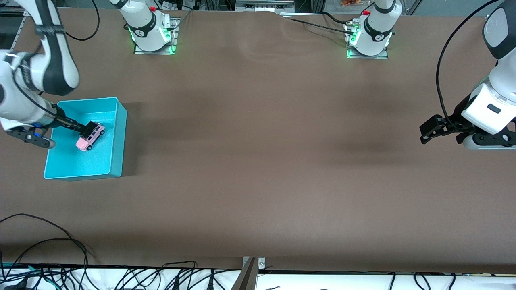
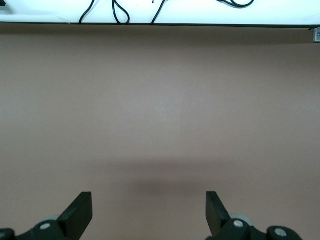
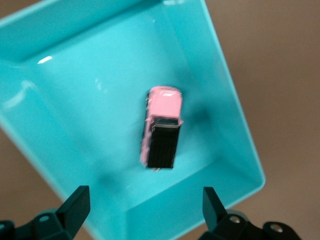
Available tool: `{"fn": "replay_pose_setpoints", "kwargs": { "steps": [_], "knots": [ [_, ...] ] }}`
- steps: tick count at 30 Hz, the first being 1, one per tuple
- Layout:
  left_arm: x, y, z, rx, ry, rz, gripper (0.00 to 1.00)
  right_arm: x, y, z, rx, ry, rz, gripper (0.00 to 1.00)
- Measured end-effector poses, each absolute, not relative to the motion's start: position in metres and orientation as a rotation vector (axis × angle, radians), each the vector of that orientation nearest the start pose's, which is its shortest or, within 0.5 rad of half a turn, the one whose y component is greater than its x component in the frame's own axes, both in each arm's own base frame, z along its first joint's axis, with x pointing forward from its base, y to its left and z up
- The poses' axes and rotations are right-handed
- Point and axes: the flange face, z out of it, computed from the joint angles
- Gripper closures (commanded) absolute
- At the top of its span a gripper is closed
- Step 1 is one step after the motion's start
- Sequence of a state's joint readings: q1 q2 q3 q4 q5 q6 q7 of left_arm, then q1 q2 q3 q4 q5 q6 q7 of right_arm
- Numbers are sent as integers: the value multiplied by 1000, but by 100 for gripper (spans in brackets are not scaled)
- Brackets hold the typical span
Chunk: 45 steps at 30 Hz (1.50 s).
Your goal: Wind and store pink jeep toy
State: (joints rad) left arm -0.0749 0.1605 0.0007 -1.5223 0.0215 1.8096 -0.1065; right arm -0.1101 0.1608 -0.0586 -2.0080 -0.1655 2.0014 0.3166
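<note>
Storing looks done: jeep (image 1: pixel 90 137) sits in bin (image 1: pixel 121 133), mid-left of front view, right tool (image 3: pixel 145 207) spread apart over it, left tool (image 2: pixel 149 212) apart, idle over worktop (image 1: pixel 258 161); next: lift right clear.

Front view: high camera facing both robot bases, covering the whole brown table (image 1: pixel 258 161). Left wrist view: looks down past the open left gripper (image 2: pixel 149 212) at bare table. Right wrist view: looks close down into the turquoise plastic bin (image 3: pixel 240 125), shared with the front view (image 1: pixel 117 133), at the right arm's end.
</note>
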Motion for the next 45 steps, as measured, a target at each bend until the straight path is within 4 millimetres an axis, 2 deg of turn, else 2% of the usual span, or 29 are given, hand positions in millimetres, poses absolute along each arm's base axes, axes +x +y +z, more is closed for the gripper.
{"fn": "replay_pose_setpoints", "kwargs": {
  "steps": [9,15,23,30,33,38,41,45],
  "knots": [
    [622,-41,576,-3124,-53,-200,0,572,-64,454,-3022,694,318,0],
    [622,-41,576,-3124,-54,-200,0,580,-44,500,-2994,642,295,0],
    [622,-42,576,-3125,-51,-200,0,583,-13,531,-2965,562,266,0],
    [622,-43,576,-3125,-48,-200,0,584,11,532,-2963,522,270,0],
    [622,-44,576,-3126,-46,-200,0,584,7,532,-2961,533,269,0],
    [622,-44,576,-3126,-45,-200,0,585,-29,539,-2958,543,236,0],
    [622,-44,576,-3126,-44,-200,0,584,-51,547,-2966,478,209,0],
    [622,-45,576,-3127,-50,-198,0,583,-64,555,-2980,353,180,0]
  ]
}}
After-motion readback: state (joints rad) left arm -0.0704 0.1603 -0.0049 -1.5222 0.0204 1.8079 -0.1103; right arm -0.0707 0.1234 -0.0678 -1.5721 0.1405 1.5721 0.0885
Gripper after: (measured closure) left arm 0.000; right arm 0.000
